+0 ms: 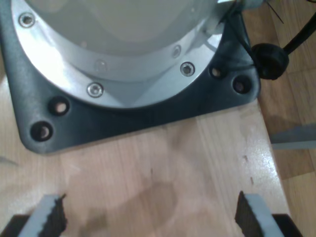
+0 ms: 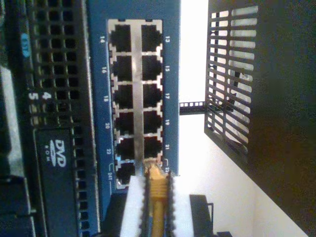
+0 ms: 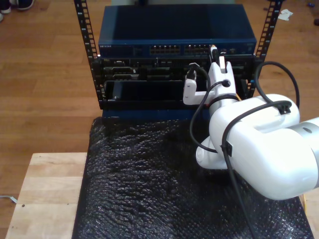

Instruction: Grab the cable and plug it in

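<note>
**Spotter:** Start at the exterior view's left. What's there?

**Operator:** The wooden table [image 3: 42, 199], then the black bubble wrap [image 3: 144, 179]. Behind it stands the rack with the blue switch [image 3: 174, 32]. Toward that view's right, my second claw [image 2: 157, 205] is pressed against the switch face.

**Spotter:** Claw state?

**Operator:** My second claw is pinching the cable [image 2: 157, 197] just behind the plug [image 2: 152, 167]. My first claw [image 1: 148, 217] is spread with nothing between its fingers, above bare wood beside a dark base plate [image 1: 148, 118].

**Spotter:** Where's the cable pointing?

**Operator:** Its long axis runs straight out between the fingers, plug first, aimed at the port block [image 2: 136, 98]. The tip sits at the ports marked 23 and 24; I can't tell whether it's seated.

**Spotter:** Advice?

**Operator:** Keep the plug square to the opening and push along the cable's own axis, gently. Any tilt will probably jam it.
</note>
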{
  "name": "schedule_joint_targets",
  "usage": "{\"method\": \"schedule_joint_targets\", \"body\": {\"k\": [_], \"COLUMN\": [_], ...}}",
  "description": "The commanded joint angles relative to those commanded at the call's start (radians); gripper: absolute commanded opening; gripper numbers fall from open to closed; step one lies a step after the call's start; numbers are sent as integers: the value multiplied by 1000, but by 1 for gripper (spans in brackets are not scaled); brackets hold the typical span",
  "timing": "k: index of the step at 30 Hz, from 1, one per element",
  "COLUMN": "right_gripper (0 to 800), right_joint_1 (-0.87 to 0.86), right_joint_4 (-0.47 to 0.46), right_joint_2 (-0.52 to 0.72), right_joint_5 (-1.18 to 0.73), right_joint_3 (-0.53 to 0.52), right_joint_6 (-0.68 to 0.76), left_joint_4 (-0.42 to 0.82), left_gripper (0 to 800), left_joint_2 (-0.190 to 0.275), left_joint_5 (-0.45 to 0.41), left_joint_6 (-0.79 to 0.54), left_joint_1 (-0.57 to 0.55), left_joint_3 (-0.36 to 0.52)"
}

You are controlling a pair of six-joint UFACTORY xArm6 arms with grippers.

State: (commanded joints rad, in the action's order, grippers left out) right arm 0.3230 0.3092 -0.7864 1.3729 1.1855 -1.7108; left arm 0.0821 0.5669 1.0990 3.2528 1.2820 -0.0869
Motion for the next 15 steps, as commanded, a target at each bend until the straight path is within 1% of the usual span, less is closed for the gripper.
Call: {"method": "schedule_joint_targets", "body": {"k": [5,11,15], "right_gripper": [0,0,0], "right_joint_1": [0,-2,-2], "right_joint_4": [0,-2,-2], "right_joint_2": [-8,-26,-31], "right_joint_5": [0,-15,-21], "right_joint_3": [6,48,55], "right_joint_6": [0,0,0], "left_joint_4": [0,-2,0], "left_gripper": [800,799,799], "left_joint_2": [0,0,0], "left_joint_5": [0,0,0], "left_joint_6": [0,0,0], "left_joint_1": [0,0,0], "left_joint_3": [0,0,0]}}
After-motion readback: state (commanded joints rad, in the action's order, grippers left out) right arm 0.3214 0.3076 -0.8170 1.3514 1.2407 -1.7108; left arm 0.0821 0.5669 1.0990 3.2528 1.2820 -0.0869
